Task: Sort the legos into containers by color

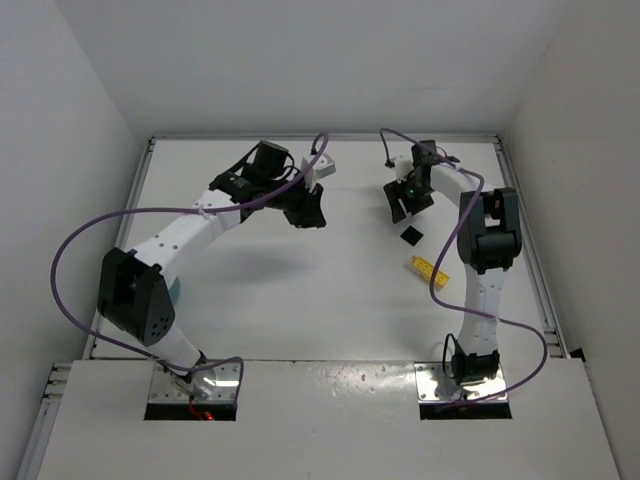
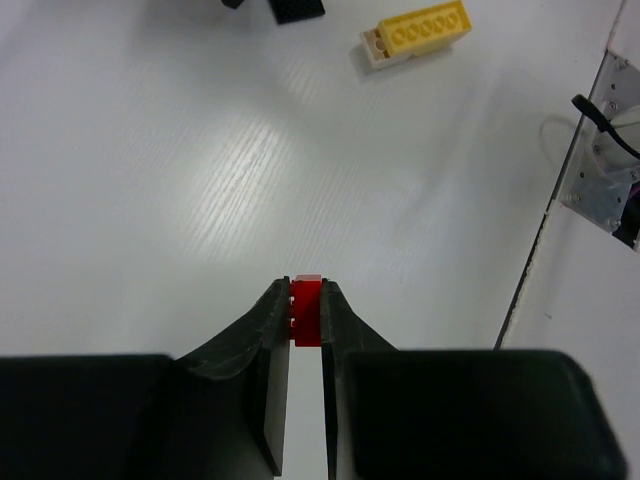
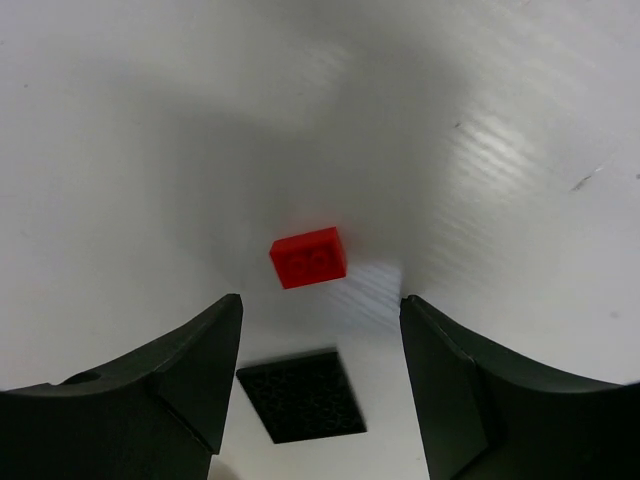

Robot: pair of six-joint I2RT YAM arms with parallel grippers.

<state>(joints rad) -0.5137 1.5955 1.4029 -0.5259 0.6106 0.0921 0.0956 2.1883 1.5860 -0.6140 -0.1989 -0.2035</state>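
My left gripper is shut on a tiny red lego, held at the fingertips above the white table. In the top view this gripper hangs over the table's middle back. A yellow studded lego lies flat ahead of it, at centre right in the top view. My right gripper stands open above a second red lego, which lies on the table just beyond its fingertips, untouched. From above, the right gripper hides that lego. Only a sliver of the teal container shows behind my left arm's elbow.
A flat black square piece lies on the table below the right gripper's jaws, just in front of that gripper in the top view. White walls enclose the table on three sides. Purple cables loop off both arms.
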